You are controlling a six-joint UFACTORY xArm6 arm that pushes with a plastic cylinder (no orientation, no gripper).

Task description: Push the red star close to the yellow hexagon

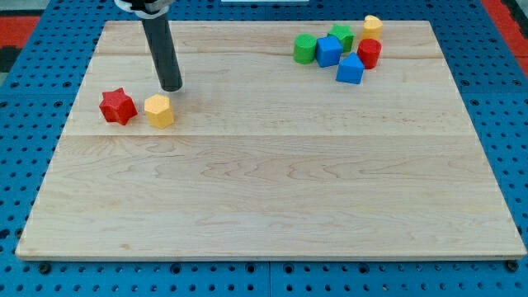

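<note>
The red star (117, 106) lies on the wooden board (272, 181) at the view's left. The yellow hexagon (158, 110) lies just to its right, with a small gap between them. My tip (171, 86) rests on the board just above and slightly right of the yellow hexagon, apart from it. The dark rod rises from the tip toward the view's top.
A cluster of blocks sits at the view's top right: a green cylinder (305, 49), a blue block (328, 51), a green star (341, 35), a red cylinder (369, 53), a yellow block (373, 25) and a blue block (350, 69).
</note>
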